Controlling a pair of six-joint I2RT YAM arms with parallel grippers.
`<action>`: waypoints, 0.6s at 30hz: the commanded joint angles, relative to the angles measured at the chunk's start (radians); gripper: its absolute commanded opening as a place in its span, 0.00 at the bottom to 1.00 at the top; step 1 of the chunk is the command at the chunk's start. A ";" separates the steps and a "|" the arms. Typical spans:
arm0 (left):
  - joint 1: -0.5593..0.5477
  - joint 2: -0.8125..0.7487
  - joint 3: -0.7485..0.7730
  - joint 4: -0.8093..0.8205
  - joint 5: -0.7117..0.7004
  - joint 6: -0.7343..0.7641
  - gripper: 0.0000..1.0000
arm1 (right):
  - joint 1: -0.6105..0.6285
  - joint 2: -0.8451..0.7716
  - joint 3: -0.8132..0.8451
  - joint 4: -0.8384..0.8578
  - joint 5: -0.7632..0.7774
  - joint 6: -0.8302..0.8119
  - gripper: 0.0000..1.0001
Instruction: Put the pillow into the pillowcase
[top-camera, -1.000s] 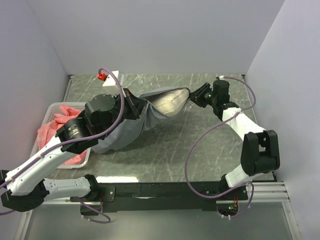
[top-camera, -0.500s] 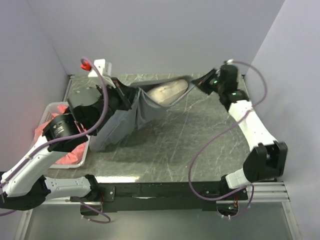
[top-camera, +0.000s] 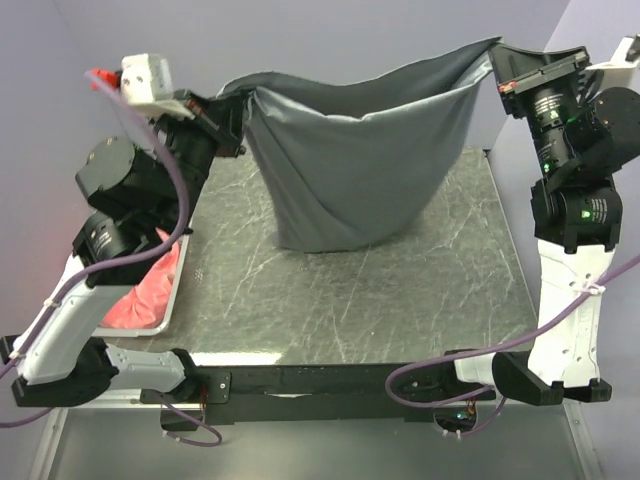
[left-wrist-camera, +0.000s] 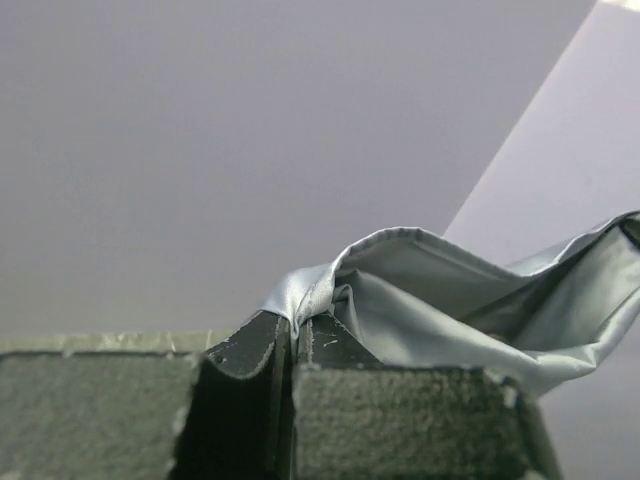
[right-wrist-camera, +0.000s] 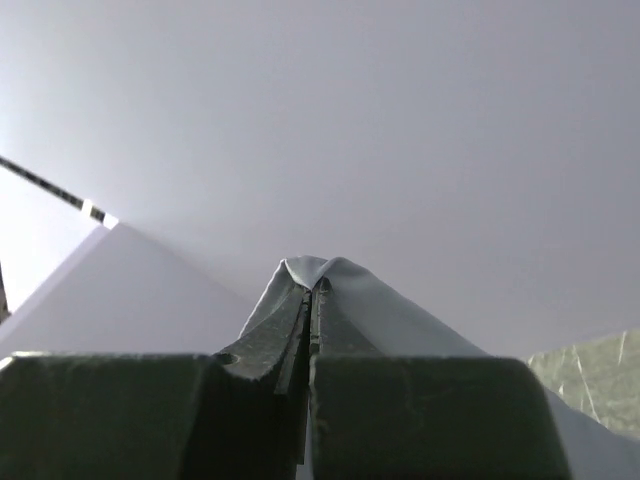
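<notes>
The left gripper at 10 o'clock and the right gripper at 1 o'clock are each clamped on a top corner of the pillowcase, which is hung between them, its bottom touching the table. A pink cloth is seen at 8 o'clock. Both arms are reared upright.

Dark marbled table, white basket with pink cloth at left edge, pillowcase bottom seemingly touching
</notes>
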 joint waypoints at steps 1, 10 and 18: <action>0.087 0.069 0.155 -0.008 0.194 0.113 0.01 | -0.013 0.038 0.035 0.069 0.105 0.020 0.00; 0.663 0.276 0.332 -0.053 1.163 -0.198 0.01 | -0.028 0.228 0.164 0.140 0.198 0.009 0.00; 1.028 0.685 0.448 0.753 1.593 -1.123 0.01 | -0.113 0.308 0.235 0.272 0.203 0.049 0.00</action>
